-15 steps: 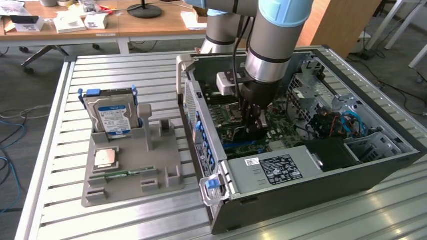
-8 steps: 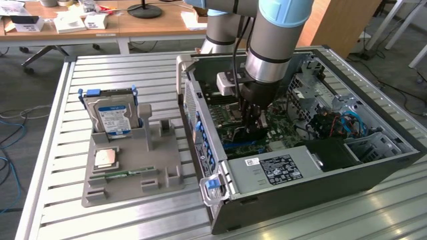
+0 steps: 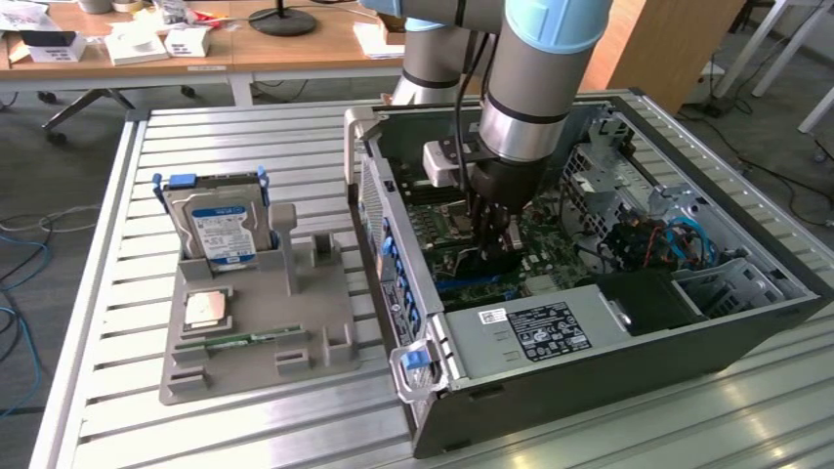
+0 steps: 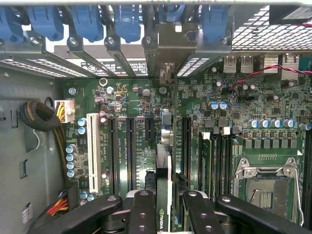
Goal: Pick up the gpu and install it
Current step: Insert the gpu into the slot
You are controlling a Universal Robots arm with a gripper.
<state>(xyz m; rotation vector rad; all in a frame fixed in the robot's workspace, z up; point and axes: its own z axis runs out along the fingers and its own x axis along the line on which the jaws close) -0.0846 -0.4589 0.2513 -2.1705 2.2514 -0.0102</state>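
The hand point(image 4: 166, 197) clamps the gpu point(image 4: 164, 156) edge-on above the motherboard point(image 4: 122, 97) slots (wrist view). The exterior view shows the case point(image 3: 626, 366) walls close around the arm point(image 3: 534, 88), with the hard drive point(image 3: 222, 230) well outside.

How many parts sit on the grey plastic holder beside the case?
3: silver hard drive with blue label, upright at the far end; small square tan chip, in the middle; narrow green RAM stick, lying nearest the camera. More may be hidden.

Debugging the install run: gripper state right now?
Gripper: closed on the thin flat dark gpu card, held edge-on over the slots of the green motherboard.
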